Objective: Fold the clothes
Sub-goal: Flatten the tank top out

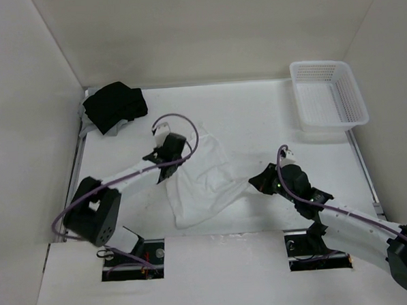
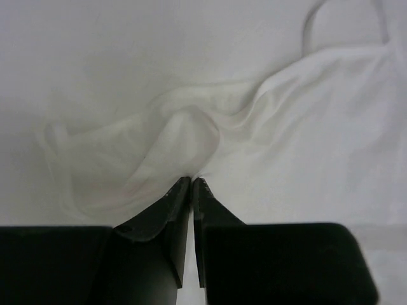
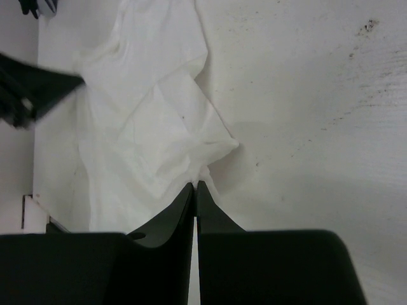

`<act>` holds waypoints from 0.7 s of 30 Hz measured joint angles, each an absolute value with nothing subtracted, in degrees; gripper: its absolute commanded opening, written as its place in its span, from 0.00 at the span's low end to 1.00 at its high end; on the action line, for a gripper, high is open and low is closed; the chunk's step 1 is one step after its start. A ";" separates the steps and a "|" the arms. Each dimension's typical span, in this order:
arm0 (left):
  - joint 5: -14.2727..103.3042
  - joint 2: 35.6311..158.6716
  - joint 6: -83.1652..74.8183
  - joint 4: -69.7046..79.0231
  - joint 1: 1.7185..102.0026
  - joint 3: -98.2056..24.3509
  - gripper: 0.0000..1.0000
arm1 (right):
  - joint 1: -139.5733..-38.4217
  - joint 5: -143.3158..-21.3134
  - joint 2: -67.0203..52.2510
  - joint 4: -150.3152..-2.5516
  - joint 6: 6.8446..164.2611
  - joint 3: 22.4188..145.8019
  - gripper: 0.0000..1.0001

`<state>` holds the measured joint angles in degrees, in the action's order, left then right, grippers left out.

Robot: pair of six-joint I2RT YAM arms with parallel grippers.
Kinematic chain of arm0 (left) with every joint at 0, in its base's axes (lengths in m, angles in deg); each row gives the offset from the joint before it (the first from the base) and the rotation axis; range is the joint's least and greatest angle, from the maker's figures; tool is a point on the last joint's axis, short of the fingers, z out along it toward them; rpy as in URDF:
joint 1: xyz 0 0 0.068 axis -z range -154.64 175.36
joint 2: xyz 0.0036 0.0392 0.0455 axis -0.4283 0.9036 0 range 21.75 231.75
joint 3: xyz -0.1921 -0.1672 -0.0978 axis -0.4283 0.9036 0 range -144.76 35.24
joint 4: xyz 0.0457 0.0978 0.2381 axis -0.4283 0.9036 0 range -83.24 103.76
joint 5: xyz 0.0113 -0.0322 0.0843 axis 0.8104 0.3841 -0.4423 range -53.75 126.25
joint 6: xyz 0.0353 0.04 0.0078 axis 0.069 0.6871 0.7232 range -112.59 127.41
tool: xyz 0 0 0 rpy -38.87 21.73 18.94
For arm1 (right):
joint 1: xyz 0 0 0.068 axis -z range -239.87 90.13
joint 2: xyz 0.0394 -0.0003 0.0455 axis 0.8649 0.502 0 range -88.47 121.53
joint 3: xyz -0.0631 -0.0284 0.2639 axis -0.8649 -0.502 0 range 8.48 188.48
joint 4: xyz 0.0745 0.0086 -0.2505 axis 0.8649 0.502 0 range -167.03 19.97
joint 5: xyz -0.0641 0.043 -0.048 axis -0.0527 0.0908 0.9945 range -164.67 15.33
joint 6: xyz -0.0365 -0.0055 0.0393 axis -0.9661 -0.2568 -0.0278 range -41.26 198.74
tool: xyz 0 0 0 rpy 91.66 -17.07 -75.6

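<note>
White walls box in a scuffed white tabletop (image 1: 256,115). Thin, soft and creased, the white garment (image 1: 201,180) lies crumpled between the two tools. The left tool (image 2: 192,184) is pinched tight on a raised ridge of it. The right tool (image 3: 196,187) is clamped on a pointed corner at its tips. Grasping looks done; next, I judge, both should lift and draw apart to spread the cloth flat.

Blurred left arm (image 3: 30,89) at right wrist view's edge; white garment (image 2: 318,140) cropped by left wrist view.
</note>
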<state>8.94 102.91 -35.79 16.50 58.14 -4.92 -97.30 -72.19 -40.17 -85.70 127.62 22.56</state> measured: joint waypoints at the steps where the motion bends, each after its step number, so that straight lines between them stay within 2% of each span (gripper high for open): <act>1: 8.94 106.32 -33.85 14.21 57.57 -9.23 0.05 | -97.26 -72.21 -39.63 -85.70 127.62 22.56 0.05; 3: 9.05 113.18 -30.44 10.12 56.69 -17.93 0.06 | -97.15 -72.24 -38.95 -85.65 127.64 22.56 0.05; 6: 9.97 121.53 -26.75 5.09 56.15 -28.22 0.14 | -97.37 -72.13 -39.01 -85.63 127.75 22.67 0.05; 8: 11.11 125.40 -25.02 3.93 56.10 -32.42 0.29 | -97.45 -71.89 -39.15 -85.59 127.84 22.85 0.05; 11: 12.57 129.77 -23.34 3.10 56.12 -36.13 0.60 | -97.45 -71.47 -39.45 -85.21 127.86 23.31 0.05; 12: 12.86 130.28 -22.99 3.12 56.17 -36.26 0.64 | -97.45 -71.38 -39.54 -85.10 127.86 23.44 0.05; 16: 12.14 127.11 -22.77 2.23 57.06 -31.72 0.64 | -97.45 -70.93 -40.50 -84.91 128.06 23.55 0.05; 21: 9.82 107.83 -24.28 0.59 60.52 -12.81 0.50 | -97.45 -70.58 -41.24 -84.65 128.06 23.55 0.05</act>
<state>9.82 107.83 -24.28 0.59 60.52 -12.81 -97.45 -70.58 -41.24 -84.65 128.06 23.55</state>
